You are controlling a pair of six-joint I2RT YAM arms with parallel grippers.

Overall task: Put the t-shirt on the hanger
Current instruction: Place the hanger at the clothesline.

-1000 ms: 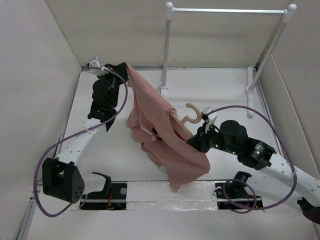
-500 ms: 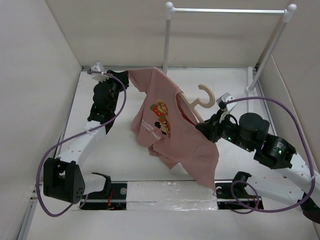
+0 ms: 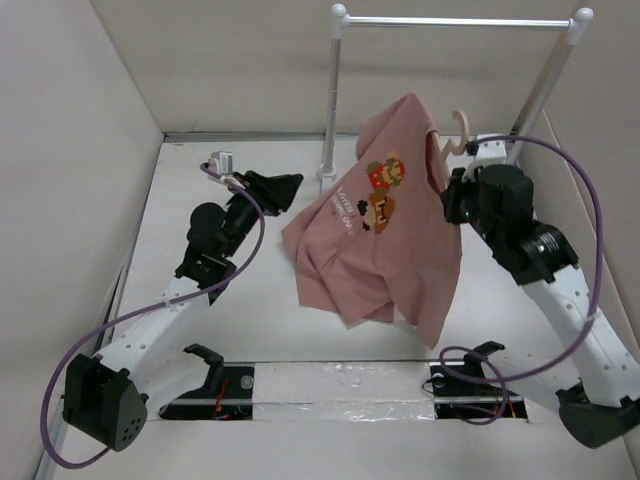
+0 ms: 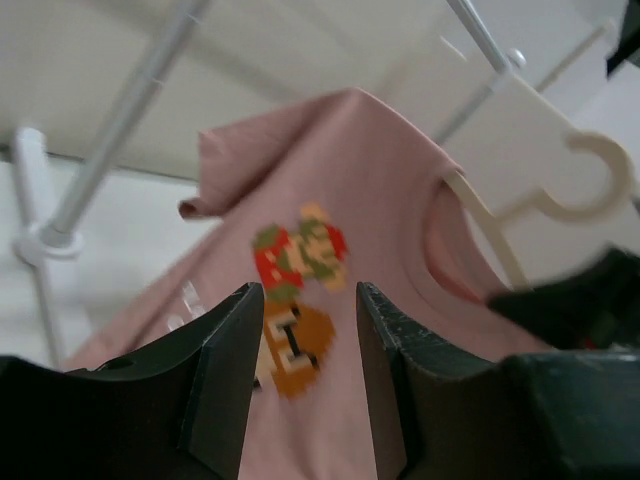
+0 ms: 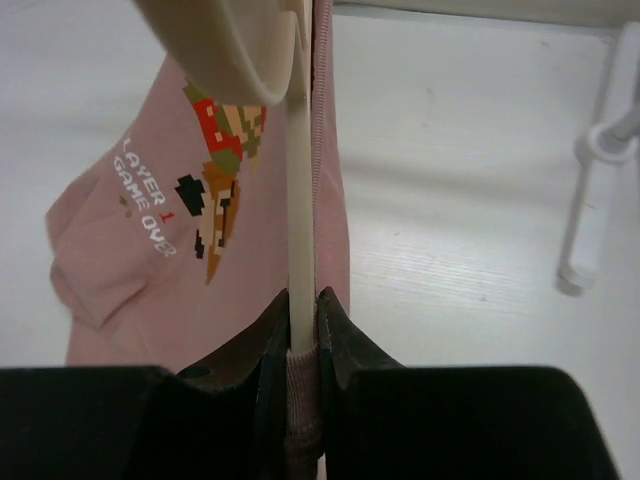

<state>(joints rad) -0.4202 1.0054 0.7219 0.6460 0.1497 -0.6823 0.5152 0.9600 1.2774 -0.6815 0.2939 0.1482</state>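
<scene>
The white rail (image 3: 455, 20) stands at the back of the table (image 3: 230, 330). Near its right post, the pink shirt (image 3: 385, 240) hangs draped over the hanger (image 5: 300, 200), lifted off the table. The right gripper (image 5: 303, 322) clamps the hanger's bar. The left gripper (image 4: 310, 310) gapes empty, apart from the shirt.

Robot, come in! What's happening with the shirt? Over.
Left gripper open, empty. Right gripper shut on hanger. T-shirt draped over hanger. White rail stand close behind.
</scene>
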